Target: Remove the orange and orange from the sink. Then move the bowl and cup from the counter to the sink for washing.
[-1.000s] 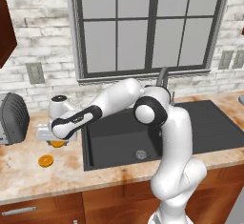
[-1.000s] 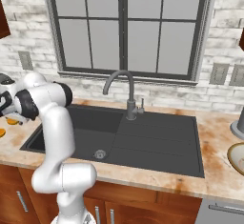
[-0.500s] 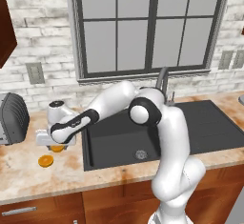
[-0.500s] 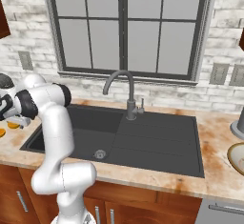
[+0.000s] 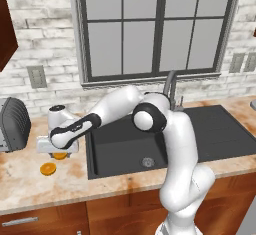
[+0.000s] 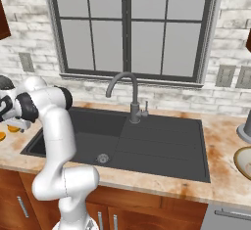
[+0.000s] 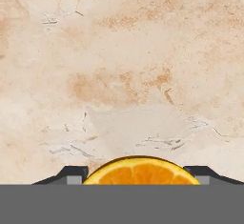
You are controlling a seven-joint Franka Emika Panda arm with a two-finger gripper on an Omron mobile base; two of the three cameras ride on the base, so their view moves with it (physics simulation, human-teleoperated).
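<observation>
- My end effector [image 5: 59, 151] has come lower over the bench [image 5: 20, 179], left of the sink [image 5: 120, 144].
- It pinches the second orange [image 7: 141, 170]; the first orange [image 5: 48, 169] lies nearby.
- Release comes next, I judge.

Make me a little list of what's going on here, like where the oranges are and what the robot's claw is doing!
claw: shut on an orange, over the counter left of the sink
held orange: between the claw's tips
other orange: lying on the counter, near the claw
sink: both oranges are out of it
bowl: on the counter right of the sink
</observation>
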